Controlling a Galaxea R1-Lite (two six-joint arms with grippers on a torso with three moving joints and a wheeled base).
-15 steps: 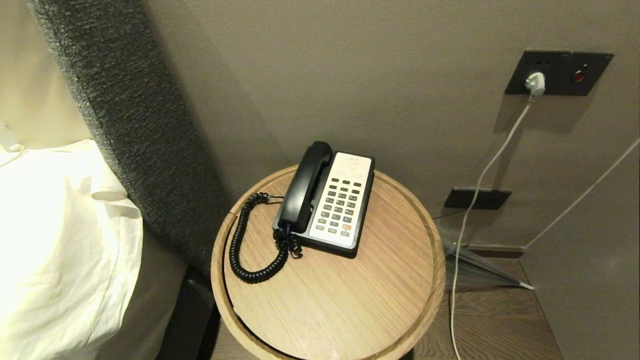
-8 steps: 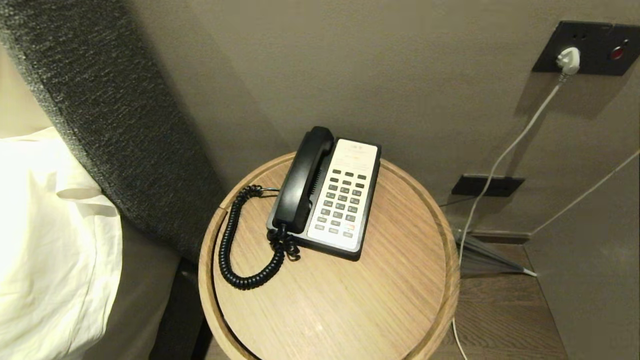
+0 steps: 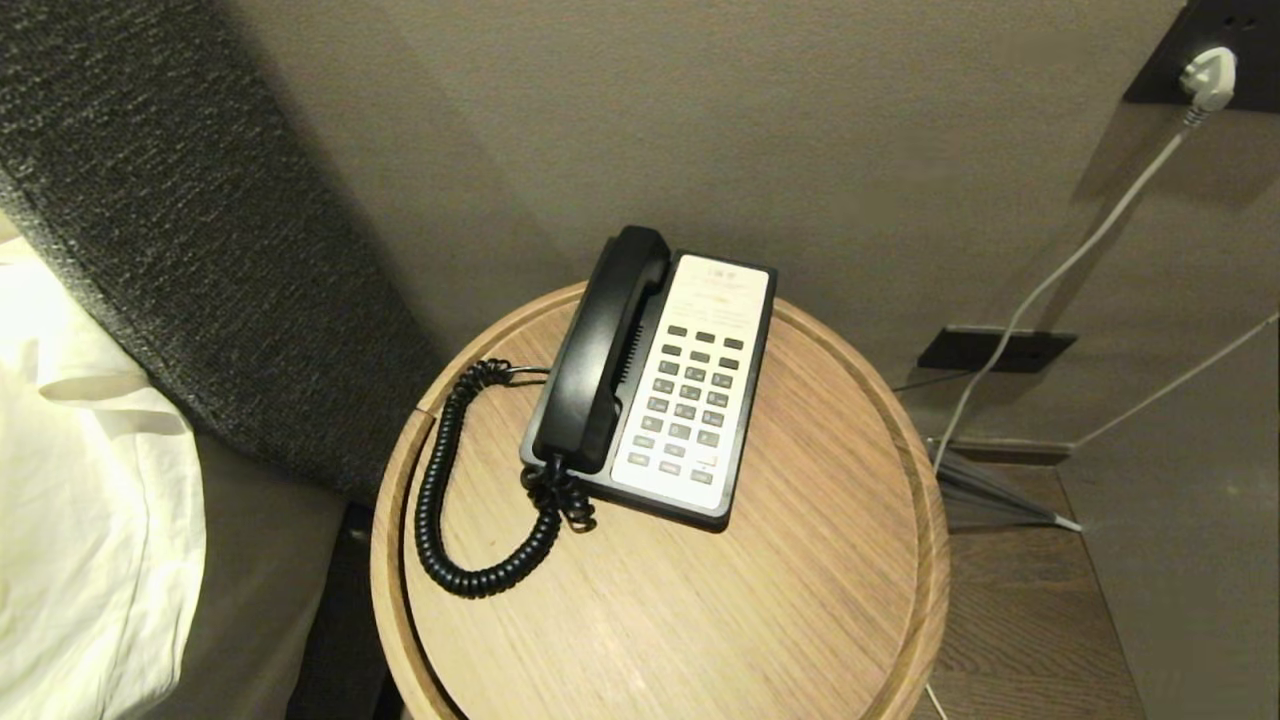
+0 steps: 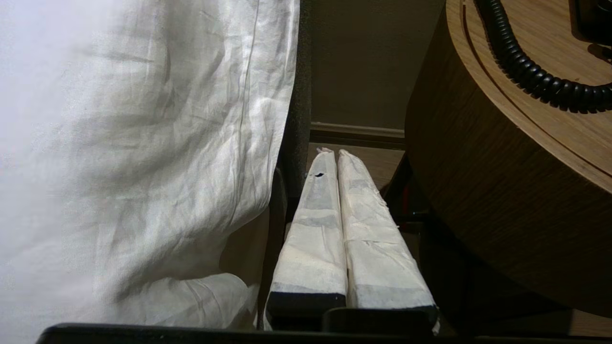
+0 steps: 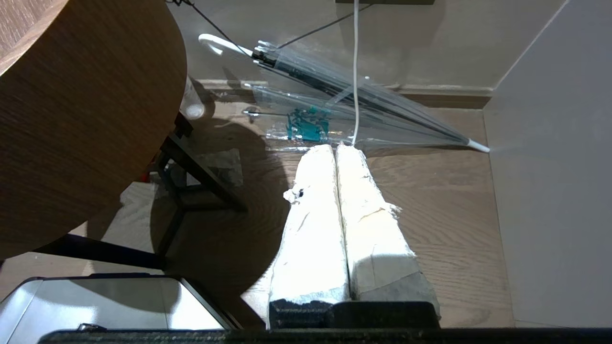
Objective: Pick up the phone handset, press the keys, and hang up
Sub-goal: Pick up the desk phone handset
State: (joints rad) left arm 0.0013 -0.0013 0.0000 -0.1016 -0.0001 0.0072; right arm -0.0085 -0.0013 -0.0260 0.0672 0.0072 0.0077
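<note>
The glossy black phone handset [image 3: 600, 350] rests in its cradle on the left side of the black-and-white phone base [image 3: 690, 390], whose grey keys [image 3: 690, 400] face up. Its coiled black cord [image 3: 450, 500] loops across the round wooden table [image 3: 800, 600], and the same cord [image 4: 526, 71] shows in the left wrist view. Neither arm appears in the head view. My left gripper [image 4: 333, 153] hangs shut and empty, low between the bed and the table. My right gripper [image 5: 333, 147] is shut and empty too, low over the wood floor right of the table.
White bedding [image 3: 80, 520] and a dark padded headboard [image 3: 180, 230] stand left of the table. A clear folded umbrella [image 5: 358, 100] lies on the floor by the wall, with a white cable [image 3: 1050, 280] running up to a wall socket [image 3: 1205, 75].
The whole head view has shifted: the table and phone now sit higher, larger and closer, and the socket has slid toward the top right corner. Nothing on the table has moved.
</note>
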